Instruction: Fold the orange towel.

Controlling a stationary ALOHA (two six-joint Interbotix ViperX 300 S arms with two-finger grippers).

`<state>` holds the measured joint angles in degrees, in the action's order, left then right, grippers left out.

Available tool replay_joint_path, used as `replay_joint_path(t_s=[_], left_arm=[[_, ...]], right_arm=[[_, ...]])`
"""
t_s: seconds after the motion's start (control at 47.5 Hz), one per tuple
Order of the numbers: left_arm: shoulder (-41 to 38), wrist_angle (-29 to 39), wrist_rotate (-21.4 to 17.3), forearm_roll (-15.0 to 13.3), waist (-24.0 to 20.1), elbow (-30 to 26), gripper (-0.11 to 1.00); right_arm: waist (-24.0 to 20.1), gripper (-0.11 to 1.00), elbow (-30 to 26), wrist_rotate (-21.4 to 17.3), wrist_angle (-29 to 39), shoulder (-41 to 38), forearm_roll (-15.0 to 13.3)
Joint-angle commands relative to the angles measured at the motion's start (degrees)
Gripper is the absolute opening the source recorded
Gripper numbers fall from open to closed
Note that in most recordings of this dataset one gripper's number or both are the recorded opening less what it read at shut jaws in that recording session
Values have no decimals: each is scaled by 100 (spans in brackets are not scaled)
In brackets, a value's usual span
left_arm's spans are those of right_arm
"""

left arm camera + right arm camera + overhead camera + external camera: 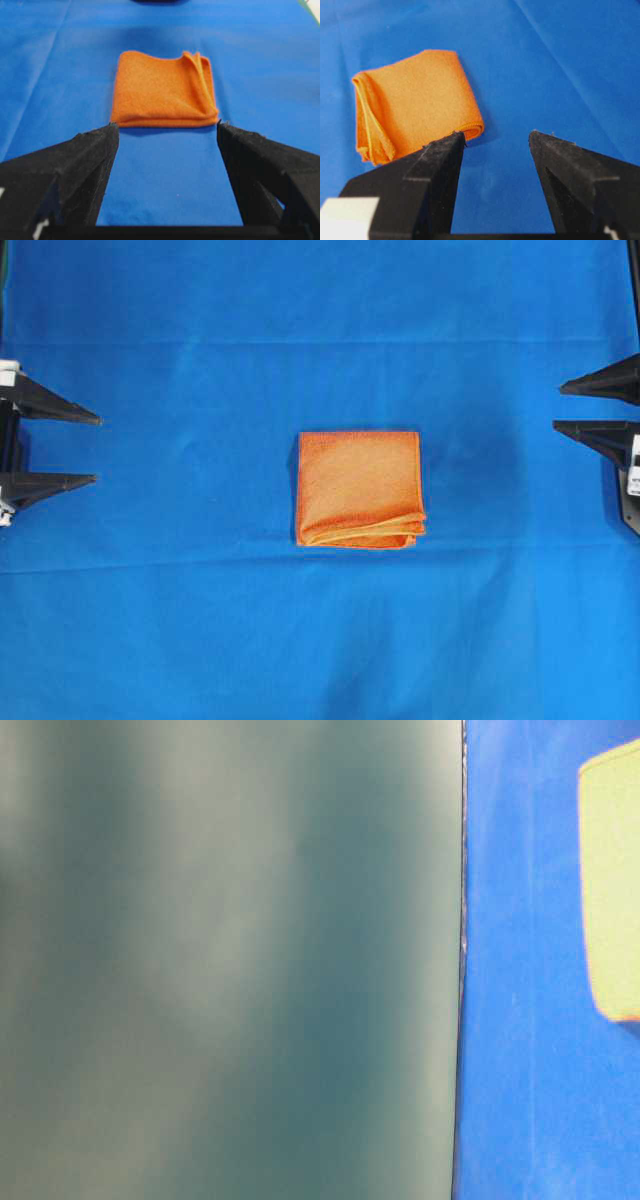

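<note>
The orange towel [359, 489] lies folded into a small square in the middle of the blue cloth, with its layered loose edges along the near side. In the left wrist view the orange towel [164, 90] sits well ahead of my left gripper [167, 125], which is open with only blue cloth between its fingers. My left gripper [98, 449] rests at the left edge in the overhead view. At the right edge my right gripper [557, 407] is open and empty. From its wrist view the orange towel [415, 102] lies ahead and to the left of my right gripper [496, 134].
The blue cloth [320, 640] covers the whole table, with faint crease lines across it. In the table-level view a blurred grey-green surface [230, 960] fills the left part, and a washed-out pale patch [612, 880] shows at the right on the blue.
</note>
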<state>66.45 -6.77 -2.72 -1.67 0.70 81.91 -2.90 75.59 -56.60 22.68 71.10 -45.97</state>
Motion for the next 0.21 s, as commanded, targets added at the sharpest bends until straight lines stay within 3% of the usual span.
replay_joint_path(t_s=[0.0,0.189], left_arm=[[-44,-26,0,18,-26,-62,74],[-44,-18,0,18,-26,-62,74]], right_arm=[[9,60,-70,-9,-35,-70,-26],[9,60,-70,-9,-44,-88,-26]])
